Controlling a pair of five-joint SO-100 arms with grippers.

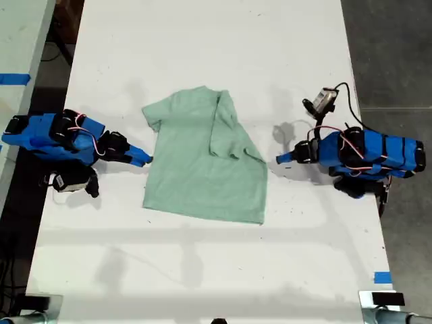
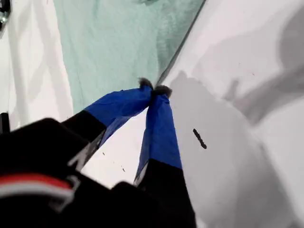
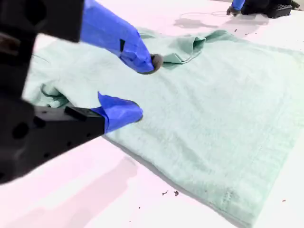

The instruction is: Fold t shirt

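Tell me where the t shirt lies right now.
The t shirt lies flat mid-table in the exterior view, between the two arms, its sleeve on that view's right folded inward.

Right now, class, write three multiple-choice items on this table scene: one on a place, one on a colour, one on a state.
1. Which side of the t shirt has been folded inward?
A. the exterior view's right
B. the exterior view's left
C. the bottom hem

2. What colour is the t shirt?
A. yellow
B. pale mint green
C. red

3. How is my second gripper?
A. shut tight
B. out of view
C. open at the shirt's edge

Answers:
1 A: the folded sleeve lies over the body on that side.
2 B: every view shows it plain mint.
3 C: the second wrist view shows its blue fingertips apart.
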